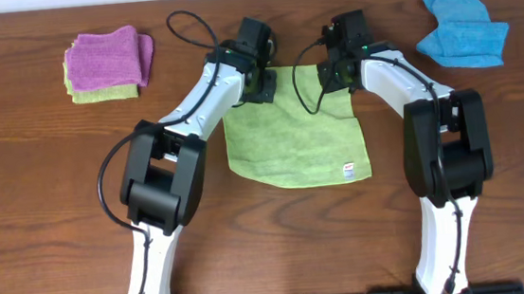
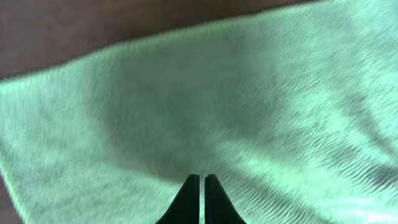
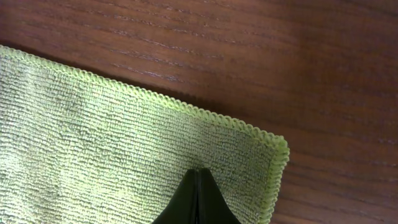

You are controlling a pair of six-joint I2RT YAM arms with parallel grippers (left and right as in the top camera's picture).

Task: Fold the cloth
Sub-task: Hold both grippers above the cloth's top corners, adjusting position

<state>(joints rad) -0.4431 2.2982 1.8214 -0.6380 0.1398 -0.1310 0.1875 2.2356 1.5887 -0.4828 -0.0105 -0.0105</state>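
The lime-green cloth [image 1: 295, 139] lies spread on the wooden table, with its small white tag [image 1: 349, 170] at the near right corner. My left gripper [image 1: 258, 83] is at the cloth's far left corner and covers it. In the left wrist view the fingers [image 2: 201, 177] are shut, with blurred green cloth [image 2: 249, 93] below the tips. My right gripper [image 1: 336, 72] is at the far right corner. In the right wrist view the fingers [image 3: 196, 171] are shut on the cloth [image 3: 93, 137] a little in from its stitched corner.
A folded purple cloth [image 1: 107, 58] sits on another green cloth [image 1: 105, 92] at the far left. A crumpled bright blue cloth [image 1: 461, 25] lies at the far right. Bare wooden table [image 1: 58, 203] surrounds the cloth.
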